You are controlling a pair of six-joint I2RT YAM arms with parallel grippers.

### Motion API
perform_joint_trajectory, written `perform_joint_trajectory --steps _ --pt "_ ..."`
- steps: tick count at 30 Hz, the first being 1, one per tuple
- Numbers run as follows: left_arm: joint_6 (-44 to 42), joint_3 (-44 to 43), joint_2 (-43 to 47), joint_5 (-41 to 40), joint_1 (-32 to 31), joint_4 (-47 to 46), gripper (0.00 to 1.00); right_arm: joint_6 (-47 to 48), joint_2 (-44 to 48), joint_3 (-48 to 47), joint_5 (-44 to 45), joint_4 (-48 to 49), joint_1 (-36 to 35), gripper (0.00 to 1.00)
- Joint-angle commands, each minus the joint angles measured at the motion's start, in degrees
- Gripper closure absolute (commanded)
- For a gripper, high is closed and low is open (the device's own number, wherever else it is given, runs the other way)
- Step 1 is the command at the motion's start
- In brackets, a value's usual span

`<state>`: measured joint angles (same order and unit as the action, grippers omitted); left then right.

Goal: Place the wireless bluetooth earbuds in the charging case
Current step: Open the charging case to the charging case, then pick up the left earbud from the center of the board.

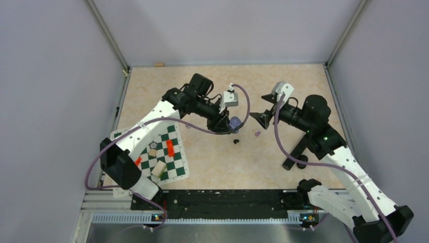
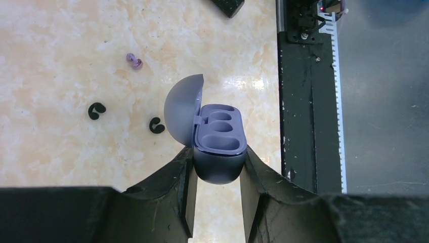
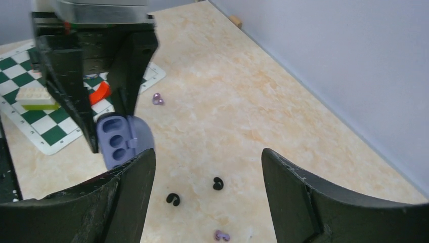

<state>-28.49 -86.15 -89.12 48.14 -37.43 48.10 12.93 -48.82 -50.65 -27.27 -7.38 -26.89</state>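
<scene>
One earbud (image 3: 158,99) is seen loose nr the checkered mat (image 1: 177,167). The charging case (image 2: 218,132) is clamped in the left gripper (image 2: 218,156), lid swung open & both wells empty, prob. so it's steadied for loading. A second earbud (image 3: 221,235) is left lying nr the right gripper (image 3: 207,157), which is spread wide w/ nothing held, apparently readied for a pick.

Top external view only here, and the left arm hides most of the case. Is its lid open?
Observer: Yes. In the left wrist view the charging case sits clamped in the left hand, lid open, both wells empty.
Operator: Is the right hand carrying anything?
Observer: No, the right hand is open and empty.
Operator: Where is the second earbud?
Observer: The second earbud lies on the table near the right hand.
</scene>
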Motion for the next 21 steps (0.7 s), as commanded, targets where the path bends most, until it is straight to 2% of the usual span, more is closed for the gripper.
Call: perform_joint_trajectory --steps 1,6,11,16,19,21 --pt "-1.2 2.1 5.7 -1.1 1.9 -0.9 1.00 -0.6 -4.4 -5.6 0.1 -3.5 4.0 0.24" --pt "-2.1 6.4 11.5 -2.7 5.8 -2.1 1.00 2.9 -11.6 -8.7 3.0 -8.6 5.9 0.25" --pt "-4.9 11.0 15.1 1.9 11.7 -1.5 1.00 13.4 -14.4 -6.0 2.9 -10.5 5.9 0.25" --pt "-9.3 15.0 17.0 5.9 15.0 1.7 1.00 21.5 -15.0 -4.4 2.8 -11.7 5.9 0.21" --pt "-11.6 18.3 18.9 9.4 16.9 1.0 1.00 28.2 -17.0 -5.9 0.7 -17.0 5.9 0.21" --pt "-11.6 18.7 20.5 9.0 17.8 0.6 1.00 32.7 -19.0 -7.2 -0.4 -21.2 5.9 0.20"
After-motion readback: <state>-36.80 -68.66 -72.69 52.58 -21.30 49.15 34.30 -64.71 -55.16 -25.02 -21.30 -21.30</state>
